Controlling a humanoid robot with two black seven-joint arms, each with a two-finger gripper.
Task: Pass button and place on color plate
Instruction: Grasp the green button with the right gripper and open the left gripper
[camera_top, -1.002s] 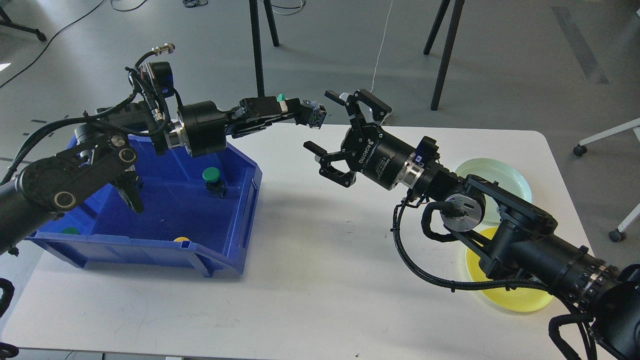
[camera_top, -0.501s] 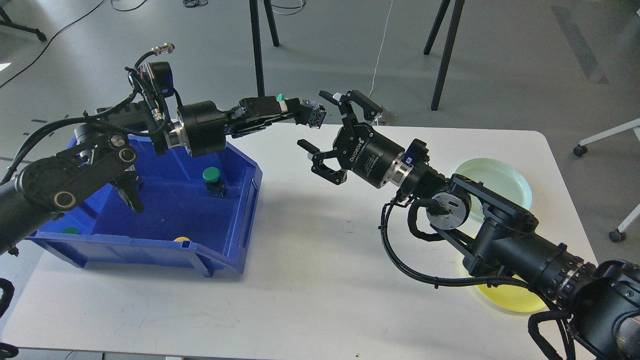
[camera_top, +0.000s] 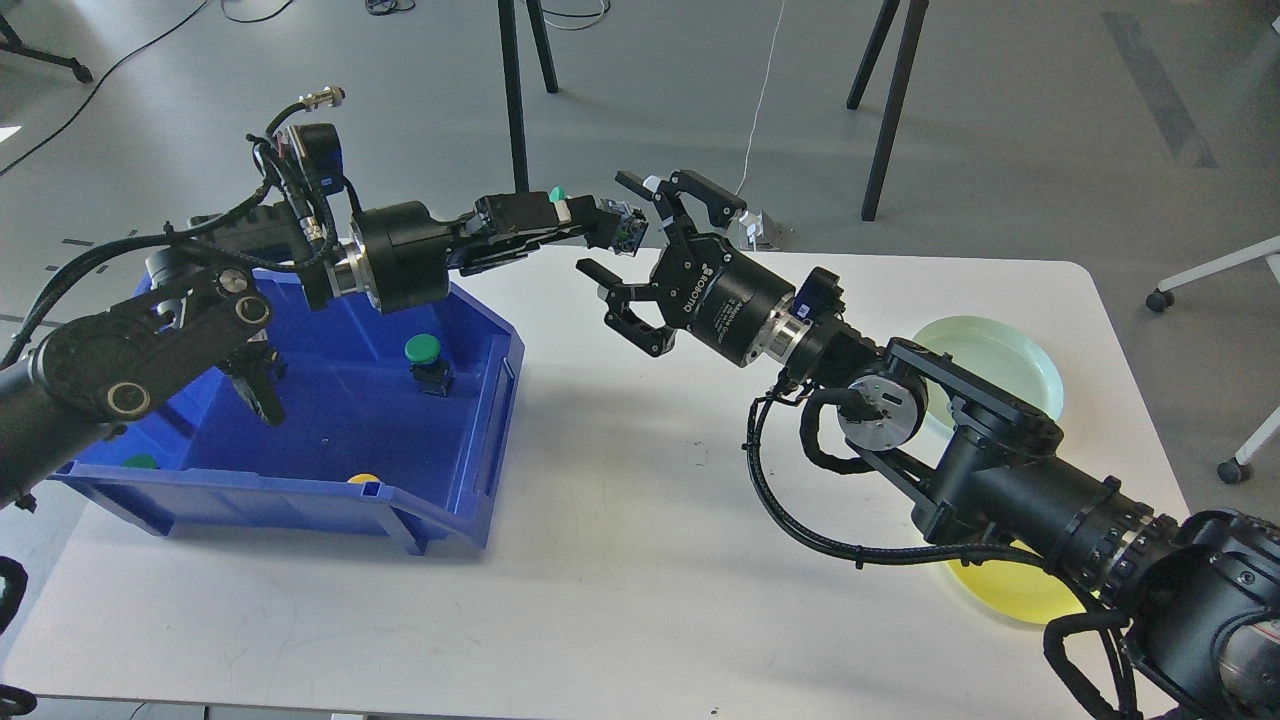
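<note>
My left gripper (camera_top: 610, 222) is shut on a green-capped button (camera_top: 625, 228) and holds it out to the right, above the table's far edge. My right gripper (camera_top: 615, 228) is open, its fingers spread just above and below the button's right end. A pale green plate (camera_top: 1010, 360) and a yellow plate (camera_top: 1010, 592) lie at the table's right, both partly hidden by my right arm.
A blue bin (camera_top: 480, 440) sits at the left of the white table (camera_top: 620, 560). It holds a green button (camera_top: 425, 352), another green button (camera_top: 140, 462) at its near left and a yellow one (camera_top: 362, 479) at its near wall. Stand legs rise beyond the table.
My right gripper has moved left toward the held button, staying open, and now brackets it. My left gripper has barely moved.
</note>
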